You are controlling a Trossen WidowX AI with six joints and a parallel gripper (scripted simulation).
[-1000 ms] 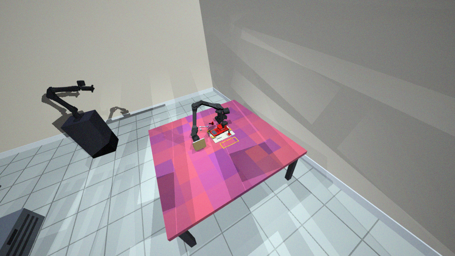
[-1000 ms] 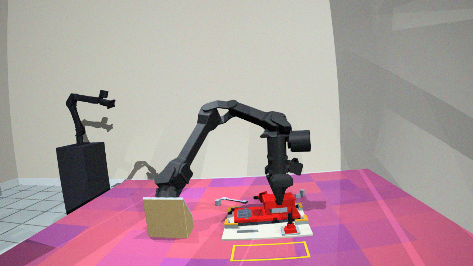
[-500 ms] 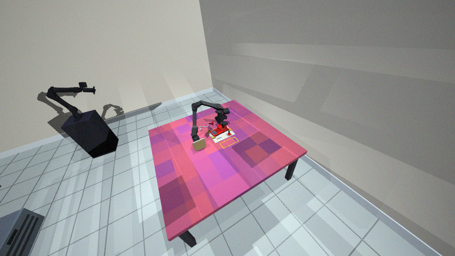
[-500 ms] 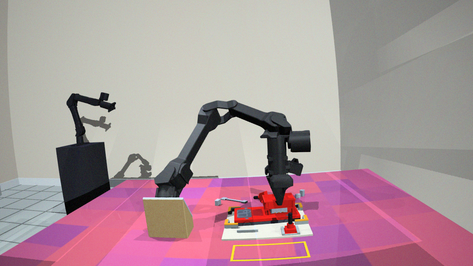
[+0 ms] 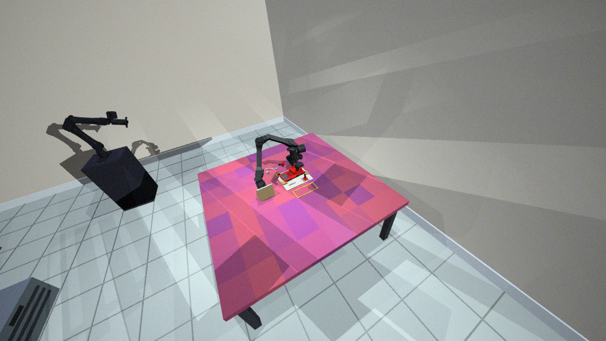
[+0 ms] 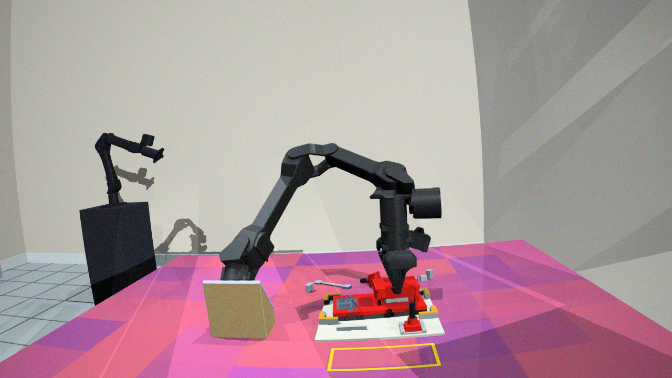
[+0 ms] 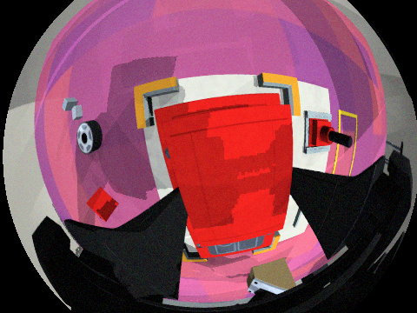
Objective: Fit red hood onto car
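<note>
The red hood [image 6: 381, 284] [image 7: 232, 156] [image 5: 298, 170] is between my gripper's fingers [image 6: 398, 287] [image 5: 295, 166], which are shut on its sides from above. It sits level over the right part of the red car chassis [image 6: 359, 307] in the white jig [image 6: 376, 332] [image 7: 232, 85] [image 5: 307, 177]. It is on the deck or just above it; I cannot tell which. In the wrist view the hood covers the engine and the pegs. The jig's orange corner brackets [image 7: 155, 89] frame it.
A red toggle clamp [image 6: 412, 323] [image 7: 322, 134] stands on the jig's front right. A cardboard box [image 6: 237, 307] [image 5: 265, 192] [image 7: 273, 274] stands by the arm's base. A wrench [image 6: 328, 283], a wheel [image 7: 89, 136], a red cube [image 7: 103, 204] and small grey blocks [image 7: 72, 106] lie behind the jig. A yellow marked rectangle [image 6: 384, 367] lies in front.
</note>
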